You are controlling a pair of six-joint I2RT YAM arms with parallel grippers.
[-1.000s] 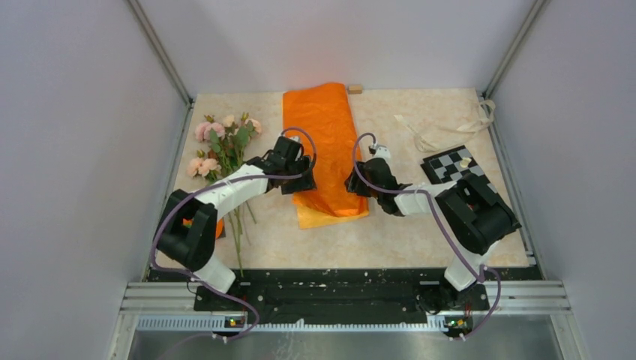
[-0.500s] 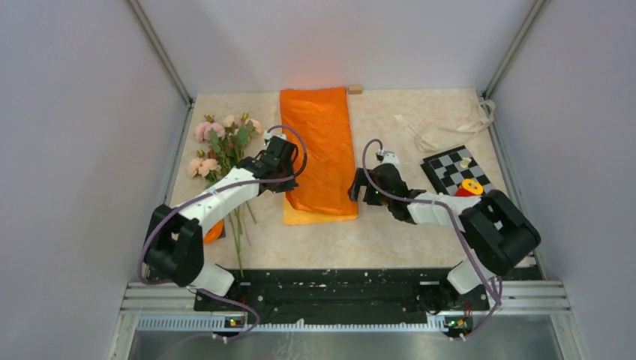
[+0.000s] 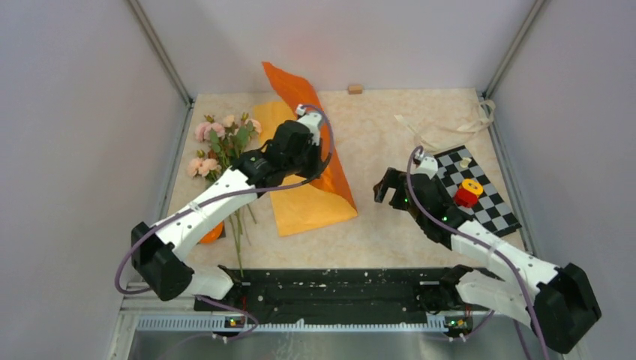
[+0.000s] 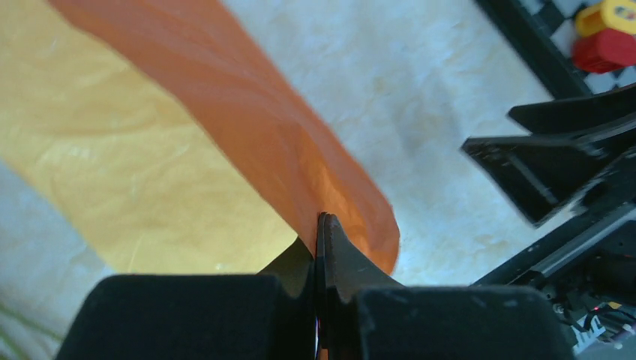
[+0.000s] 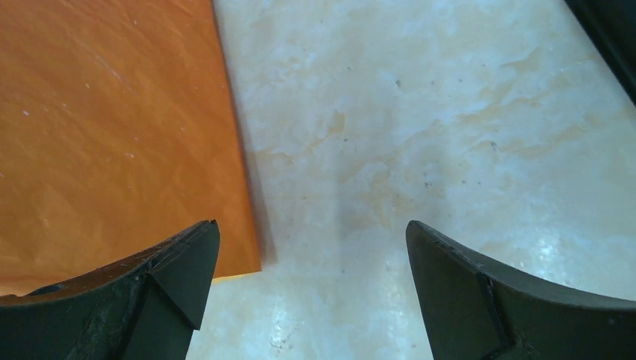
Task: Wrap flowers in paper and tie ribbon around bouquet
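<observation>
The paper (image 3: 311, 204) lies partly unfolded mid-table, pale yellow-orange face up, with a bright orange flap (image 3: 288, 84) raised toward the back wall. My left gripper (image 3: 309, 150) is shut on that flap's edge; the left wrist view shows its jaws (image 4: 321, 225) pinching the orange paper (image 4: 247, 112). My right gripper (image 3: 390, 189) is open, just right of the paper, nothing between its fingers (image 5: 311, 232); the paper's corner (image 5: 112, 127) lies beside its left finger. The flowers (image 3: 225, 142) lie at the left. The ribbon (image 3: 450, 126) lies loose at the back right. No bouquet is formed.
A checkered board (image 3: 491, 210) at the right carries a red-and-yellow object (image 3: 469, 192). A small orange object (image 3: 212, 231) peeks out under the left arm. A small wooden block (image 3: 355, 88) sits by the back wall. Enclosure walls ring the table.
My left gripper shut on the paper's edge and lifted it up and back, opening the fold and baring the pale face. My right gripper opened and drew back to the right.
</observation>
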